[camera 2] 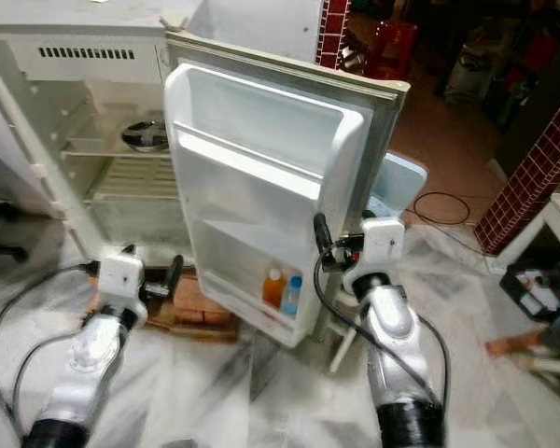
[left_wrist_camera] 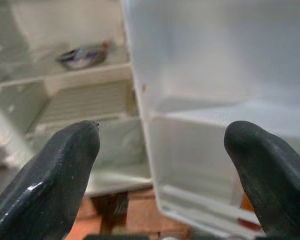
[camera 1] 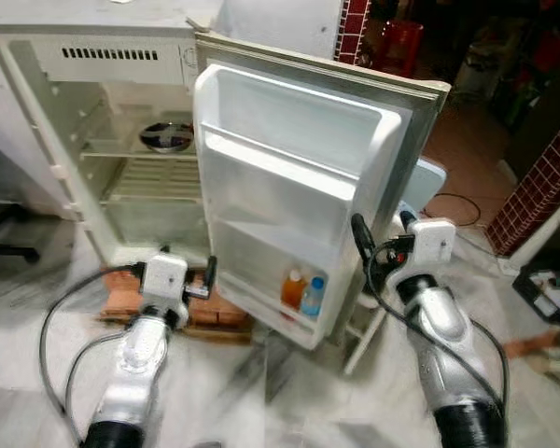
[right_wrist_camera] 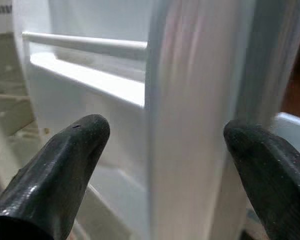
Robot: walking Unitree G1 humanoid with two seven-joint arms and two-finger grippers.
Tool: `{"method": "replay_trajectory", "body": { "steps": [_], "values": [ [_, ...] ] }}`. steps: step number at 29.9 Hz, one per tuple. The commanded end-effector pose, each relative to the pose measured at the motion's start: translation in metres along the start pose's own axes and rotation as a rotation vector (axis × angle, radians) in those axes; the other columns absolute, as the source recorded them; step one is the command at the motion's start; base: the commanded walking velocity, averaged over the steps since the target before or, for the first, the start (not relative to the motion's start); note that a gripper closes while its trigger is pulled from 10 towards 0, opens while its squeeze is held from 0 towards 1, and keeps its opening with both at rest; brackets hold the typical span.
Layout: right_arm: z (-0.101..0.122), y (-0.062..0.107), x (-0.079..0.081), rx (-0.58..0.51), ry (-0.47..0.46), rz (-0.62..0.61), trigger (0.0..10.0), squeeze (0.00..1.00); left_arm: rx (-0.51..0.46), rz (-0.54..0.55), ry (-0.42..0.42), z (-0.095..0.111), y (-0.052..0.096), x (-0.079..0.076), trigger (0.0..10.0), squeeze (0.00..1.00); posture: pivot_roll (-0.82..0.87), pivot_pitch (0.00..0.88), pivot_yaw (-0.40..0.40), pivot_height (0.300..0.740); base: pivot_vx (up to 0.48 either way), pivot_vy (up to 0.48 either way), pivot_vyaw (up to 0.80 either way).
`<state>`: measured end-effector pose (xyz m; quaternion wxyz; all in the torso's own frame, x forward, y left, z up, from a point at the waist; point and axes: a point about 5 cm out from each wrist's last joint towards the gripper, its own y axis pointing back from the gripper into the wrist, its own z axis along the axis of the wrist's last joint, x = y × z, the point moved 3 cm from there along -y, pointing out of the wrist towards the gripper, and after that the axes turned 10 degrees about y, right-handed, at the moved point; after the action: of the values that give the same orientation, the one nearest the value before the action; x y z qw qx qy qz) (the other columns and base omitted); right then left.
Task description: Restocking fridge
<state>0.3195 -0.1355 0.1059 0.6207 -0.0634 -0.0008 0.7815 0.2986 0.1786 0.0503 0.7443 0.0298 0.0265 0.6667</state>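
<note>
the small white fridge [camera 1: 93, 177] stands open on the floor. its door [camera 1: 289, 177] swings wide, with two bottles in the lowest door shelf: one orange bottle [camera 1: 293, 289] beside one blue bottle [camera 1: 313, 297]. one metal bowl [camera 1: 166, 137] sits on a shelf inside. the right pincer [right_wrist_camera: 160, 145] is spread wide around the door's edge, not touching it. the left pincer [left_wrist_camera: 162, 150] is wide open, holding nothing, low near the door's hinge side.
</note>
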Motion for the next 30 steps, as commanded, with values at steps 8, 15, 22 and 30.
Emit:
{"method": "replay_trajectory", "body": {
  "steps": [8,15,22,30],
  "values": [
    [0.000,-0.005,-0.014,-0.001,0.053,-0.048,10.0,0.00,0.073,-0.039,-0.069,-0.012,0.015,0.011,10.0,0.00,0.08,0.000,-0.040,0.740,0.000,0.000,0.46],
    [0.007,-0.014,-0.018,-0.021,0.093,-0.051,10.0,0.00,0.145,-0.038,-0.103,-0.022,0.036,0.033,10.0,0.00,0.09,0.000,-0.046,0.740,0.000,0.000,0.80],
    [-0.003,-0.016,-0.039,0.054,0.161,-0.144,10.0,0.00,0.089,-0.004,-0.041,-0.013,0.045,0.022,10.0,0.00,0.09,0.000,-0.057,0.740,0.000,0.000,0.23],
    [-0.008,-0.043,-0.044,0.155,0.068,-0.228,10.0,0.00,0.083,0.016,-0.009,-0.017,0.045,0.001,10.0,0.00,0.09,0.000,-0.063,0.740,0.000,0.000,0.00]
  ]
}}
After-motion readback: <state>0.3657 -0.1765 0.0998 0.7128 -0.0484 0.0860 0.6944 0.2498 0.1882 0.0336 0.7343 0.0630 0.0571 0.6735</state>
